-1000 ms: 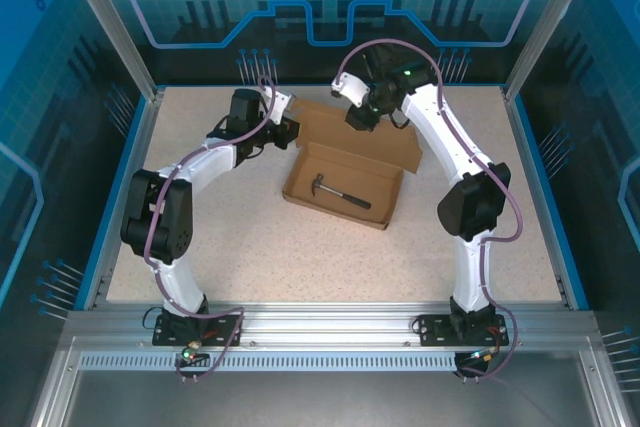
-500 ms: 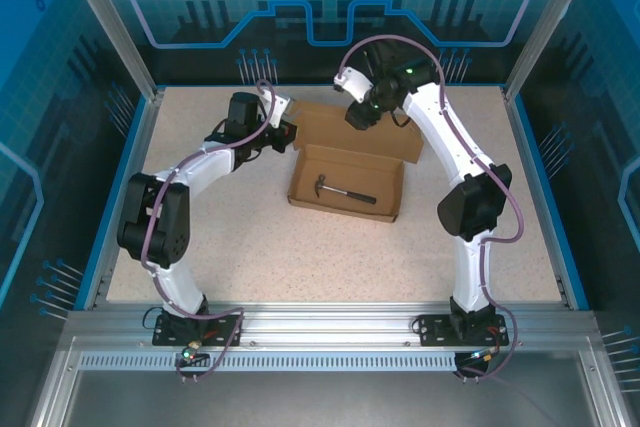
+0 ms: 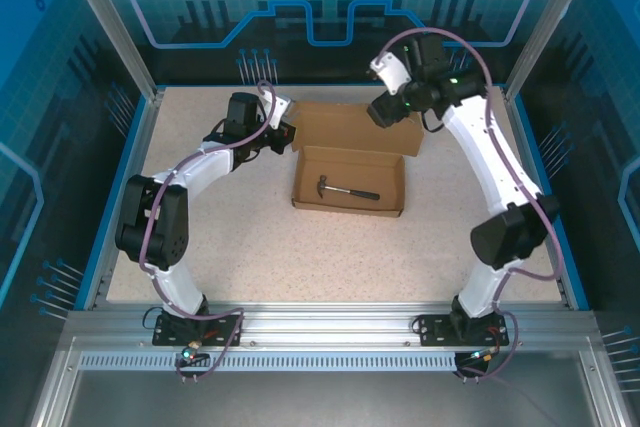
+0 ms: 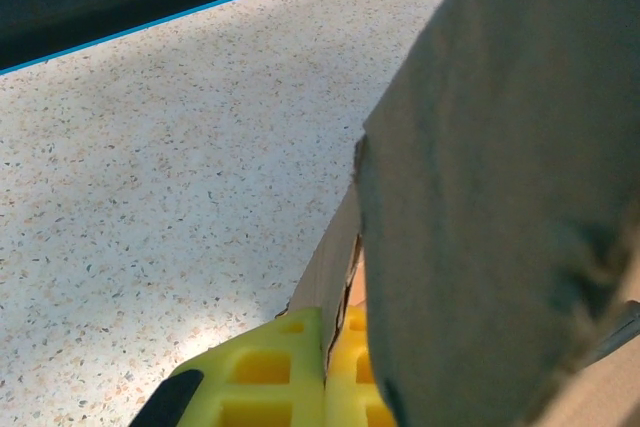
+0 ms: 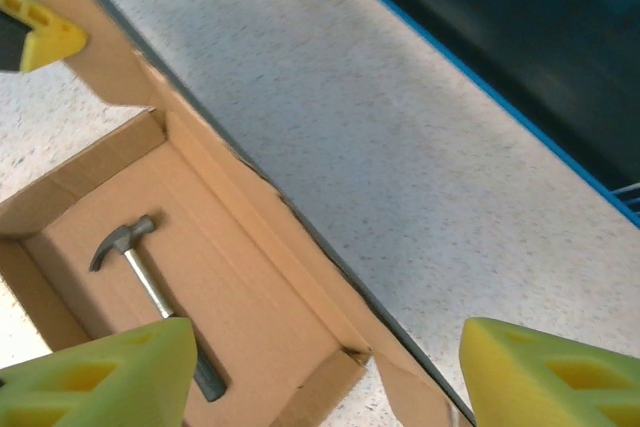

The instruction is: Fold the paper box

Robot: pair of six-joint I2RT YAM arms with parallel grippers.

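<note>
1. The left gripper (image 3: 284, 135) sits at the far-left corner of the paper box (image 3: 347, 211). In the wrist view its yellow fingers (image 4: 270, 377) are pressed together on a cardboard edge, so they hold the box there.
2. The box lies mid-bench (image 3: 250, 247) with its tray walls up. Its lid flap (image 3: 355, 127) is open on the far side, and a small hammer (image 3: 346, 190) lies inside.
3. The right gripper (image 3: 384, 111) hovers above the lid's far-right part, its fingers (image 5: 95, 377) spread wide with nothing between them.
4. The step in hand looks like a pause between grasps, with closing the lid left to do. The next move likely calls for the right fingers to take the lid's free edge and swing it over the tray while the left steadies the corner.
5. Against a second earlier, the box has turned squarer to the bench edge. The right gripper has let go, opened and drawn off rightward, while the left stays clamped.
</note>
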